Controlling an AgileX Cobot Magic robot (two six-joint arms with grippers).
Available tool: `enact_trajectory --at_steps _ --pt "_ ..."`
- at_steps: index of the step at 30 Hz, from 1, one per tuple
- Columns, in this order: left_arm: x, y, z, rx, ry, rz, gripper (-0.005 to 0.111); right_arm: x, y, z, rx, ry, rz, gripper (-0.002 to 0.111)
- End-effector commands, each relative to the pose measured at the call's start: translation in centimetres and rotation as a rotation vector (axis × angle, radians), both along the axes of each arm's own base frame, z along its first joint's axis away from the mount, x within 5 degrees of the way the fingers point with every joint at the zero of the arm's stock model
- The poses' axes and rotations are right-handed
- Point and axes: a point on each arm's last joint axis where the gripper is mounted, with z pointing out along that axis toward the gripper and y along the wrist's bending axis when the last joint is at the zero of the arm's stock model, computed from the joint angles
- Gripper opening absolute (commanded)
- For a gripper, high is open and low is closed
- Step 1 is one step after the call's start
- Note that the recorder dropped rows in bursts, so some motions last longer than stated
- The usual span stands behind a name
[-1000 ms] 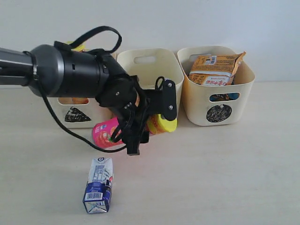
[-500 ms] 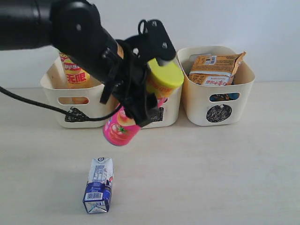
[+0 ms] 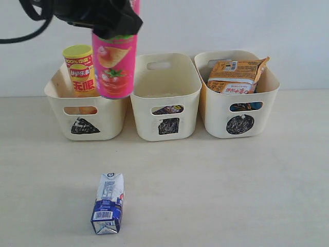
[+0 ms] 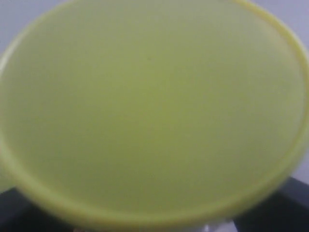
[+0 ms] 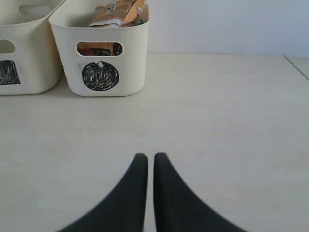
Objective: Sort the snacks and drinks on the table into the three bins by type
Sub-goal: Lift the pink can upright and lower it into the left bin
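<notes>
My left gripper [image 3: 114,21] is shut on the pink chip tube [image 3: 114,64] and holds it upright, high above the triangle bin [image 3: 105,117]. The tube's yellow-green lid [image 4: 149,111] fills the left wrist view. The yellow-orange tube [image 3: 80,72] stands in that bin. A dark purple carton [image 3: 167,109] shows through the slot of the square bin [image 3: 187,85]. The circle bin [image 3: 268,98] holds the orange bag [image 3: 234,76] and a blue bag [image 3: 248,106]. The white and blue carton [image 3: 108,204] lies on the table in front. My right gripper [image 5: 146,157] is shut and holds nothing, over bare table.
The three bins stand in a row against the pale back wall. In the right wrist view the circle bin [image 5: 104,53] and part of the square bin [image 5: 21,53] sit ahead of the fingers. The table's right edge [image 5: 298,65] shows far off.
The left arm has lifted the pink tube from low in front of the square bin, turned it upright and carried it up and left over the triangle bin. The carton has not moved.
</notes>
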Motion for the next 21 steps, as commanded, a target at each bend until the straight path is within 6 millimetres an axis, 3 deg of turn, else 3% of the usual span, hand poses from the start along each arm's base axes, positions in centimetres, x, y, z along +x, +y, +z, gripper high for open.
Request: enact_trajectory --at_steps 1,12,21 --pt "1.3 3.2 0.7 -0.036 -0.003 0.118 0.004 0.0 0.0 0.0 0.000 -0.008 -0.001 0.002" --pt "5.9 10.0 -0.5 -0.052 -0.044 0.351 0.004 0.0 0.0 0.0 0.000 -0.008 -0.001 0.002" --pt "9.4 11.0 -3.7 -0.046 -0.033 0.396 0.004 0.0 0.0 0.0 0.000 -0.008 -0.001 0.002"
